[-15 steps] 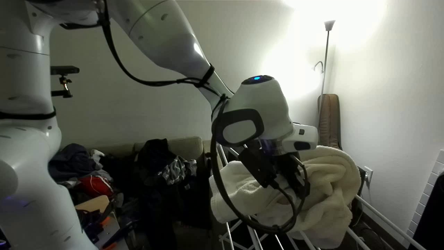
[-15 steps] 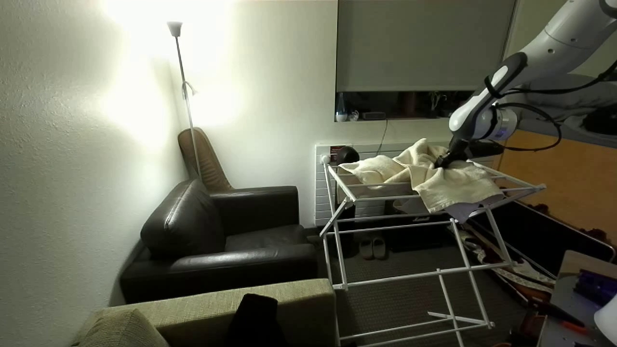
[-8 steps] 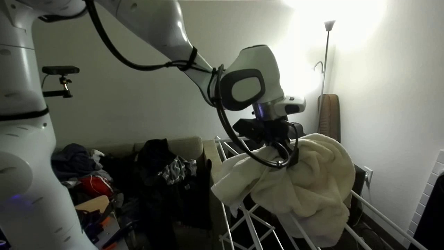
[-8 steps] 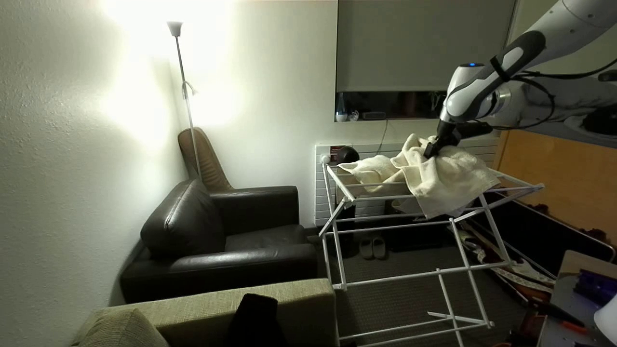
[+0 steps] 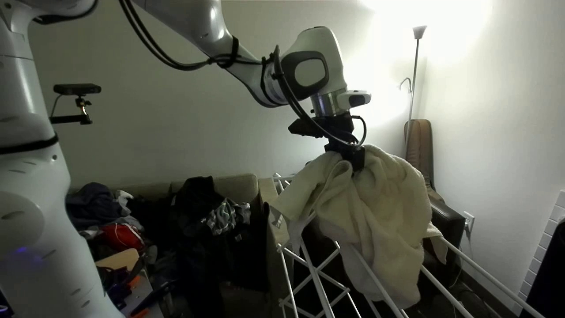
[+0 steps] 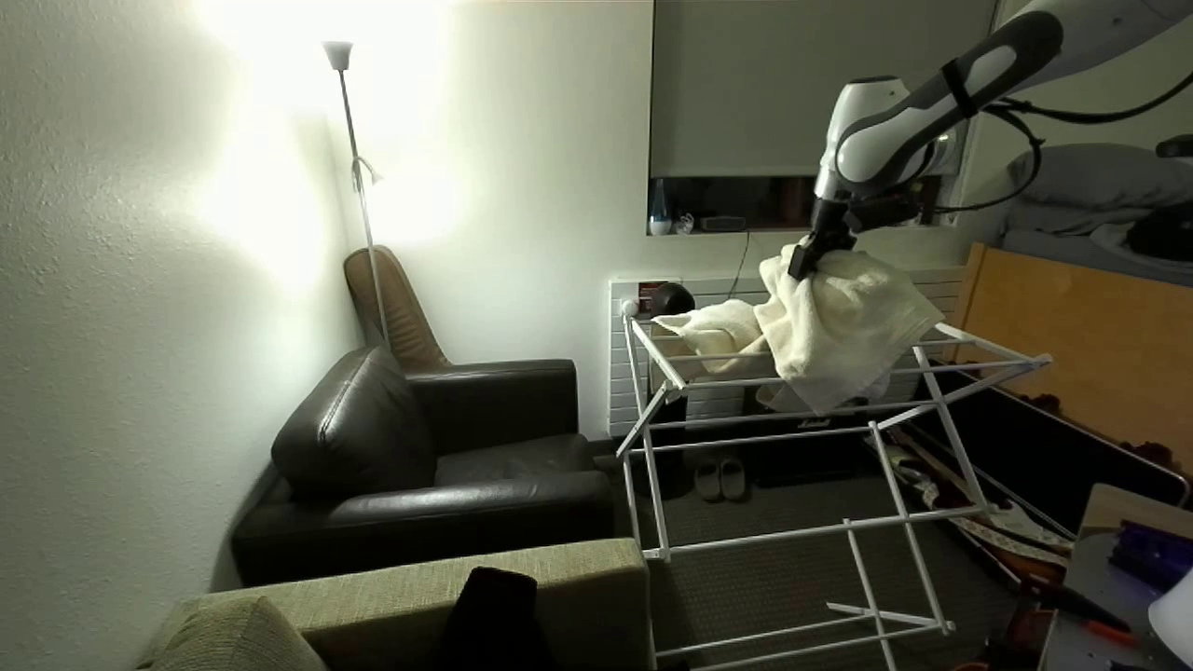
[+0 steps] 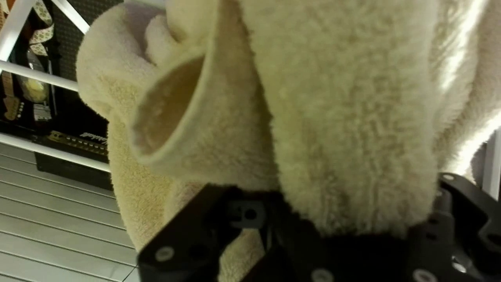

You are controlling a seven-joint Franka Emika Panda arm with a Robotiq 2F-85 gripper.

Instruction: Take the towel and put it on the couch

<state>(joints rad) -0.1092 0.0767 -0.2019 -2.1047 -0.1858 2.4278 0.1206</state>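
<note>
With the hand (image 6: pixel 803 261) pinching the towel (image 5: pixel 375 212), lift every fold clear of the rack (image 5: pixel 315 270) before crossing to the couch (image 6: pixel 582 570).

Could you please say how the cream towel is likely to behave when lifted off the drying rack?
The cream towel will likely sag floppily: it hangs in loose folds from the pincer. It looks fuzzy, so slipping seems unlikely. What looks like its end lies on the drying rack, so it may drag.
</note>
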